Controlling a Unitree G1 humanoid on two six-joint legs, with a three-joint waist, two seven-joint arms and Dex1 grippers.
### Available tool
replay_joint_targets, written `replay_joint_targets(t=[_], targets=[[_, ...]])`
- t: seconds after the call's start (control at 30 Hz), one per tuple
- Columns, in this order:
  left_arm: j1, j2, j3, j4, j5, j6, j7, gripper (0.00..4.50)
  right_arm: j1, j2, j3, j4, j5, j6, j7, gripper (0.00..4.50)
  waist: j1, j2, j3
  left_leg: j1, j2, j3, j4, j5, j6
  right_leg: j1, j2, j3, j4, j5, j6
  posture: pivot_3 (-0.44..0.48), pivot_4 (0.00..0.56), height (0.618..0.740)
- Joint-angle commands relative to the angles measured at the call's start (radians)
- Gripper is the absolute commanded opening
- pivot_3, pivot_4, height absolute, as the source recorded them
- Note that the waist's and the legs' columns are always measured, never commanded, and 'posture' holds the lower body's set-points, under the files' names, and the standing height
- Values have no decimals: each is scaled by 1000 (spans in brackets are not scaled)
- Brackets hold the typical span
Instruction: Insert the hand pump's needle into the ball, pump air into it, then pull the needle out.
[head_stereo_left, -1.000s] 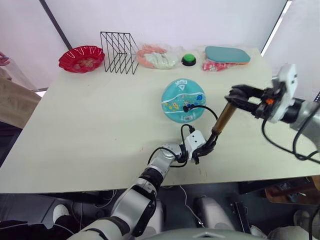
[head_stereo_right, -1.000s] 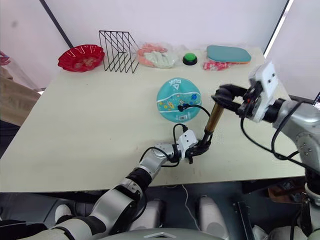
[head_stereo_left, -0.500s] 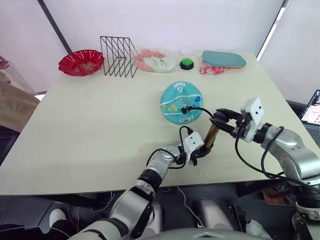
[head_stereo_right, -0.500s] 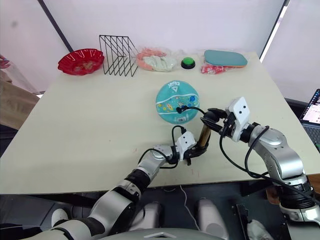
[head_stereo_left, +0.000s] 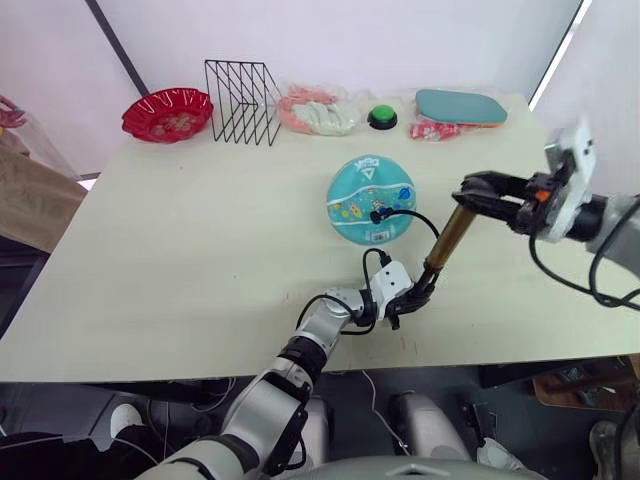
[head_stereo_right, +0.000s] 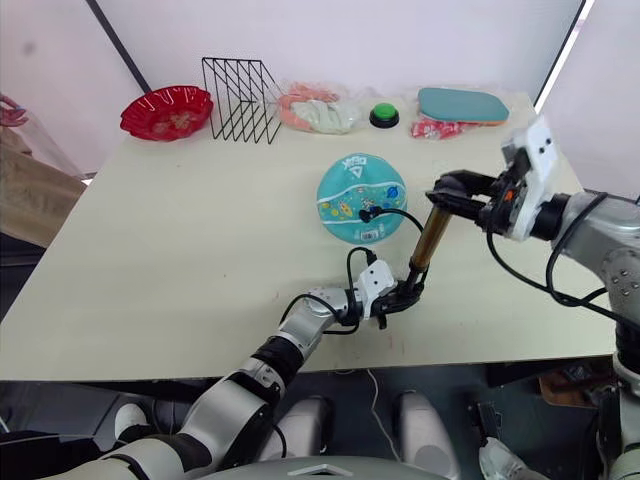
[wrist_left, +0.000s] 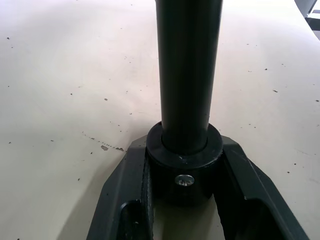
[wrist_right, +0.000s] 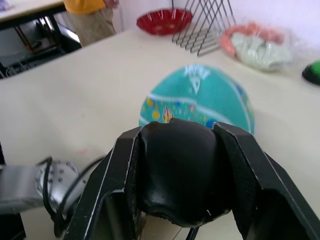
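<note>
The teal ball (head_stereo_left: 368, 190) rests on the table right of centre. The hand pump (head_stereo_left: 448, 238) leans beside it, bronze barrel tilted up to the right. My left gripper (head_stereo_left: 413, 297) is shut on the pump's black base cap (wrist_left: 184, 167) at the table surface. My right gripper (head_stereo_left: 482, 188) is shut on the black handle (wrist_right: 177, 170) at the pump's top. A thin black hose (head_stereo_left: 412, 213) arcs from the pump to a black fitting (head_stereo_left: 377, 214) pressed against the ball's near side. The needle pin itself is hidden.
Along the far edge stand a red bowl (head_stereo_left: 167, 112), a black wire rack (head_stereo_left: 240, 102), a plastic bag of pink and white items (head_stereo_left: 315, 113), a green button (head_stereo_left: 380, 118) and a teal paddle (head_stereo_left: 461, 107). A person's tan clothing (head_stereo_left: 25, 195) shows at the left.
Half a second ago my right gripper and the handle were lower, near the pump's base; now they are raised again. The whole view has shifted too. Left gripper and ball stay put.
</note>
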Motion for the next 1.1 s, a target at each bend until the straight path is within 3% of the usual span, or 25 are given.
replay_joint_targets(t=[0.03,0.2,0.5,0.93,1.1], targets=[[39,19,-7,66,28,47,14,1071,-88,-28,-93,-35,84,9,-10,1639,1,-1,1,0,0,0,0,0,0,0,0,0,0,0,0,0,150,740],[38,22,-5,66,26,47,11,1071,-79,-37,-67,-36,69,9,-19,1639,0,-1,1,-1,0,0,0,0,0,0,0,0,0,1,1,0,150,740],[49,18,-7,53,25,50,17,1071,105,25,50,-54,-48,-100,11,1639,-4,-2,-1,2,1,0,0,0,0,1,1,0,0,2,4,0,150,740],[39,17,-6,49,22,53,15,1071,349,187,389,240,-433,-456,150,1639,-8,-10,-15,7,3,0,-1,0,0,4,4,0,0,0,0,0,150,740],[35,17,-3,49,23,55,13,1071,342,184,372,233,-459,-491,177,1639,-9,-14,-22,12,5,-1,-1,0,0,10,4,-1,0,-1,0,0,150,740]])
